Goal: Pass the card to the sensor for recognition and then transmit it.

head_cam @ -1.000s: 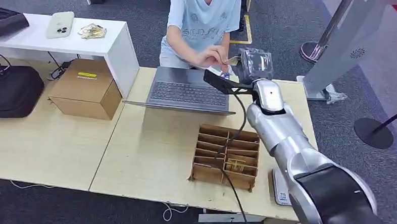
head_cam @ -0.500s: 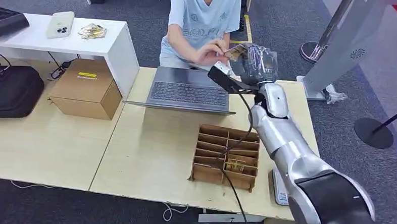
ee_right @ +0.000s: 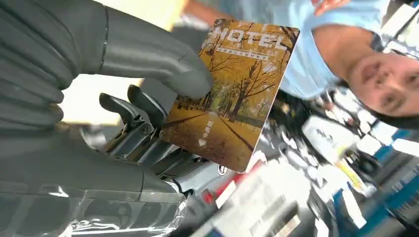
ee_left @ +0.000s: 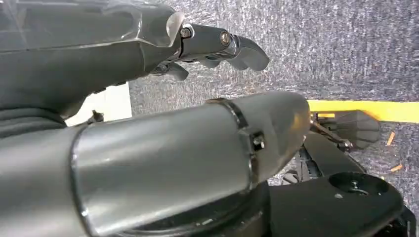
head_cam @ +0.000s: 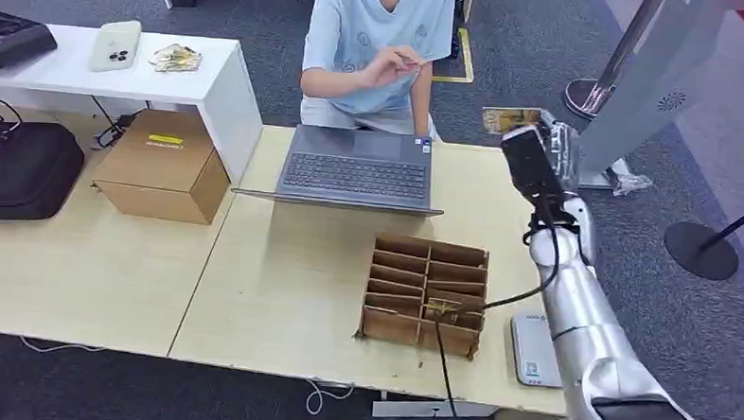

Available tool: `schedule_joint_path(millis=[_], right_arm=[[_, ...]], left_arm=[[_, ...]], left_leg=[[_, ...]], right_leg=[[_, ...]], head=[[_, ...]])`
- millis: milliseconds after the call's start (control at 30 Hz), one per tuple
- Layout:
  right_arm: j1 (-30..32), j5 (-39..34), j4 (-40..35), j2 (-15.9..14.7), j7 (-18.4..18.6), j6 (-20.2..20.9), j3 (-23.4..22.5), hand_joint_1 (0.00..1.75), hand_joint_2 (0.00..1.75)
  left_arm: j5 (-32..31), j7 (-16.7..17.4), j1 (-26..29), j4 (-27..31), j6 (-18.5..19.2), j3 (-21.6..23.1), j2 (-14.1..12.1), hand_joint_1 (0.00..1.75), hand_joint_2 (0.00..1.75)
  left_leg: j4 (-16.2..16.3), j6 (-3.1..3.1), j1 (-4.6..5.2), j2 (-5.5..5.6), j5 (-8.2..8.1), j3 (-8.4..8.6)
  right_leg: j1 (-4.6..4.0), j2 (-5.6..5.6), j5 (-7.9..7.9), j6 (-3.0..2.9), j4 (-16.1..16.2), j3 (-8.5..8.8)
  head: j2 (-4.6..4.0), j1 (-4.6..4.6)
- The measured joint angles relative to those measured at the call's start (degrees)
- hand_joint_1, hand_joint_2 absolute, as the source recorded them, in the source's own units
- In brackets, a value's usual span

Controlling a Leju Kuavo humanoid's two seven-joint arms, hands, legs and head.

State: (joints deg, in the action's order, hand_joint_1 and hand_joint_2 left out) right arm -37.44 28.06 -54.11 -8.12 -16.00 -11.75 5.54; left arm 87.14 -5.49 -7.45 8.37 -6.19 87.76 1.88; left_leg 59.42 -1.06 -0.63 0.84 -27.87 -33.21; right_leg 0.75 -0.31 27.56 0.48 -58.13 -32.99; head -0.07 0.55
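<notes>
A: Where is the right hand (head_cam: 551,152)?
B: Raised past the table's (head_cam: 279,291) far right edge, with bare carpet beyond it and the laptop (head_cam: 356,168) well to its left.
A: And the card (ee_right: 231,91)?
B: Pinched between thumb (ee_right: 148,54) and fingers (ee_right: 136,123), jutting beyond the fingertips, long axis running away from the palm, printed face toward the wrist camera.
A: The left hand (ee_left: 197,47)?
B: Holding nothing, fingers extended, over carpet.

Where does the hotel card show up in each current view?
Head view: the hotel card sits at the tip of the right robot hand, past the table's far right corner.
Right wrist view: the card is at centre, pinched under the thick thumb.
Left wrist view: not in it.
Shared landmark: the person's light blue shirt.
</notes>
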Motion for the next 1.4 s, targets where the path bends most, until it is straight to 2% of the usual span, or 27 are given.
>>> schedule_joint_path(millis=[100, 333, 500, 600, 667, 867, 1033, 1167, 1400], right_arm=[[3.87, -6.87, -3.21, -2.94, -0.02, 6.63, -2.48, 1.75, 1.75], [13.05, -24.33, -9.64, -11.00, -1.49, 26.07, -10.25, 1.75, 1.75], [19.37, -32.39, -12.33, -15.08, -2.53, 34.59, -14.92, 1.75, 1.75], [21.92, -34.46, -13.43, -16.05, -2.73, 36.67, -17.08, 1.75, 1.75], [26.05, -35.83, -15.98, -16.92, -2.38, 39.13, -19.54, 1.75, 1.75], [33.36, -37.56, -20.69, -16.97, -1.55, 42.94, -24.66, 1.75, 1.75], [36.59, -37.39, -23.20, -16.66, -1.75, 44.32, -25.93, 1.75, 1.75], [38.93, -33.24, -25.58, -16.38, -4.17, 47.35, -25.86, 1.75, 1.75], [42.10, -28.58, -28.27, -16.33, -5.14, 50.44, -25.97, 1.75, 1.75]], left_arm=[[0.55, 0.00, 0.41, 0.00, -0.02, 0.00, -0.11, 0.00, 0.00], [1.60, -0.70, 1.01, 0.00, -0.44, -0.09, -0.26, 0.00, 0.00], [2.08, -0.74, 1.14, 0.00, -0.42, -0.28, -0.26, 0.00, 0.00], [2.34, -0.74, 1.17, 0.00, -0.39, -0.70, -0.26, 0.00, 0.00], [2.49, -0.79, 1.08, 0.00, -0.35, -0.90, -0.26, 0.00, 0.00], [2.84, -0.79, 1.15, 0.00, -0.26, -1.03, -0.28, 0.00, 0.00], [2.75, -0.79, 1.12, 0.00, 0.13, -1.03, -0.46, 0.00, 0.00], [2.82, -0.79, 1.11, 0.00, 0.50, -1.03, -0.55, 0.00, 0.00], [2.84, -0.79, 1.11, 0.00, 0.59, -1.07, -0.61, 0.00, 0.00]], left_leg=[[0.01, 0.01, 0.01, -0.02, -0.01, -0.02], [0.01, 0.13, 0.01, 0.03, -0.10, -0.06], [0.00, 0.14, 0.01, 0.04, -0.10, -0.10], [-0.01, 0.14, 0.01, -0.15, -0.14, 0.01], [0.00, 0.15, 0.00, 0.14, -0.14, -0.03], [-0.01, 0.15, 0.01, 0.05, -0.15, -0.06], [-0.02, 0.15, 0.01, -0.01, -0.15, -0.05], [-0.02, 0.15, 0.01, -0.01, -0.14, -0.05], [-0.01, 0.15, 0.02, -0.01, -0.14, -0.04]], right_leg=[[0.01, 0.03, 0.00, 0.00, 0.02, -0.04], [0.01, -0.04, 0.02, 0.02, 0.03, -0.04], [0.01, -0.06, 0.05, 0.07, 0.04, -0.05], [0.01, 0.14, 0.05, 0.06, 0.03, -0.06], [0.00, -0.19, 0.13, 0.14, 0.05, 0.06], [0.01, -0.07, 0.13, 0.13, 0.03, -0.01], [0.01, -0.04, 0.13, 0.13, 0.03, -0.01], [0.01, -0.04, 0.13, 0.13, 0.03, -0.01], [0.01, -0.03, 0.13, 0.13, 0.04, -0.01]], head=[[0.00, 0.00], [0.00, 0.02], [0.00, 0.00], [0.00, 0.02], [0.00, -0.02], [0.00, 0.00], [0.00, 0.02], [0.00, 0.02], [0.00, 0.02]])
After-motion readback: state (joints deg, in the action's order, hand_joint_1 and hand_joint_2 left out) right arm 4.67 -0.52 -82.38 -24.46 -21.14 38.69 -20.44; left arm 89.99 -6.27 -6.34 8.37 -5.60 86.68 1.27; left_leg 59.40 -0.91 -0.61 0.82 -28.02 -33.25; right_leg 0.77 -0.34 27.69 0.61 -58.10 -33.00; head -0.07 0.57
